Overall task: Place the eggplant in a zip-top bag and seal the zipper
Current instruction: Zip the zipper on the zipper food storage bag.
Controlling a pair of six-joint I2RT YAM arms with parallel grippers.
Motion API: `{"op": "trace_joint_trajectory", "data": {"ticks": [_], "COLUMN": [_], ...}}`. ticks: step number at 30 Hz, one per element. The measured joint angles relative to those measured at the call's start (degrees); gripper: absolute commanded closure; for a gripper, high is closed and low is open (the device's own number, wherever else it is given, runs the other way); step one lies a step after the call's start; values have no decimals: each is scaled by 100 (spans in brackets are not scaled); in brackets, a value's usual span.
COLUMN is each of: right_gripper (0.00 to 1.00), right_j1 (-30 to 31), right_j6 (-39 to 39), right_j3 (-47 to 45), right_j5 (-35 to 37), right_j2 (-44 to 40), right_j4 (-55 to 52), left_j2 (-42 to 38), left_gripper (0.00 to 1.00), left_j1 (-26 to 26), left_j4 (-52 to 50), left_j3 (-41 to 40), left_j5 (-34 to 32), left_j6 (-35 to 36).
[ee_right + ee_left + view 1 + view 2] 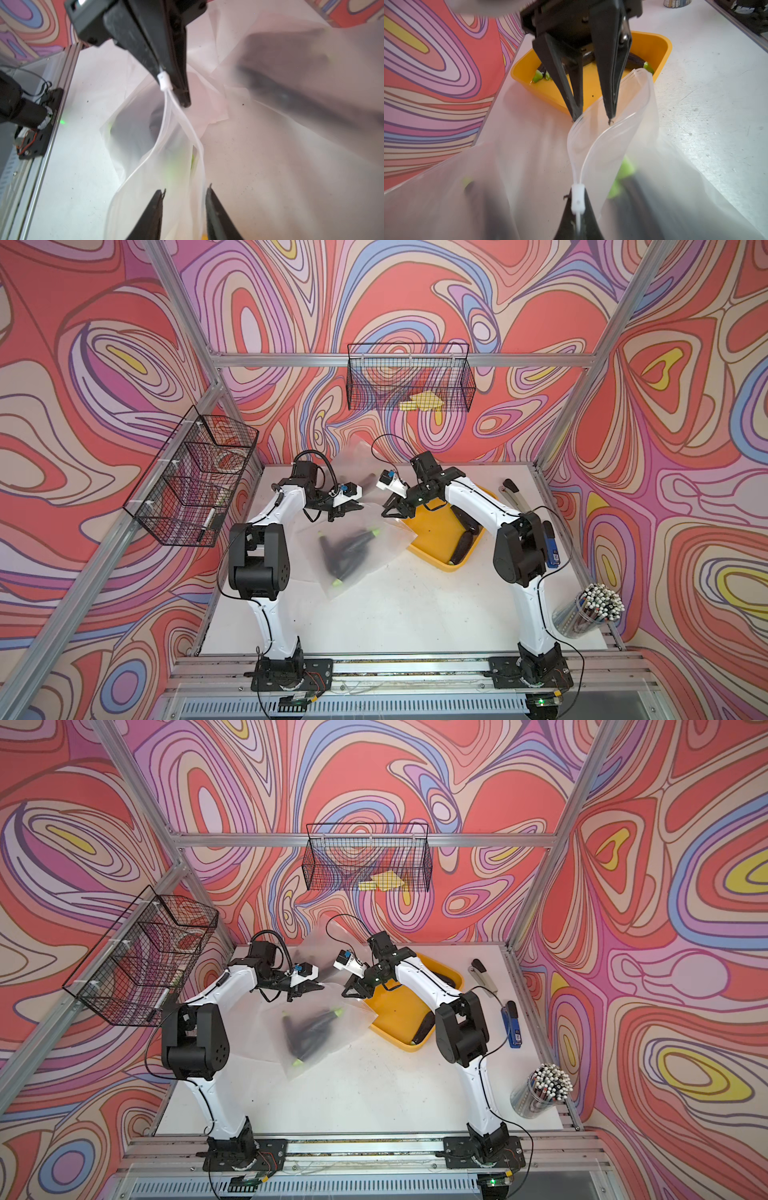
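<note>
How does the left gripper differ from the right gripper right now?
The left gripper is shut, while the right gripper is open, jaws apart. The left gripper pinches the white slider of the zip-top bag; the right gripper clamps nothing, and the bag's unsealed rim runs loose between its jaws. Both have black tapered fingers and face each other at the bag's mouth.

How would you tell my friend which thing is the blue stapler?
Find the white table and follow its edge on the robot's right side, back from the clear cup of pencils. The stapler lies flat there, beside the right arm. It is bright blue, while the other stapler farther back is grey and black.
</note>
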Motion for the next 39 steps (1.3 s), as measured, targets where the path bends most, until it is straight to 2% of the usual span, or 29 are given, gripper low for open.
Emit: {"op": "trace_joint_trajectory", "data": {"ticks": [3, 6, 13, 30, 39], "right_gripper": [53, 54, 61, 73, 92], "right_j1": [-37, 111, 702, 584, 586], "right_j6": [199, 267, 424, 376, 365], "right_j3": [-584, -660, -1086, -973, -874], "right_j5": [42, 74, 160, 293, 190], "right_j2": [-682, -1051, -1016, -678, -643], "right_j4": [640, 1307, 2629, 2667, 2503], "left_j2": [-138, -249, -310, -310, -310], "left_gripper": [100, 100, 100, 100, 100], "left_j1": [-70, -151, -249, -249, -249], "left_j4": [284, 452, 507, 13, -33], "left_j3": [-186, -190, -66, 144, 144], "left_j5": [-87, -66, 251, 481, 481], "left_j6": [-450, -811, -1200, -892, -785]}}
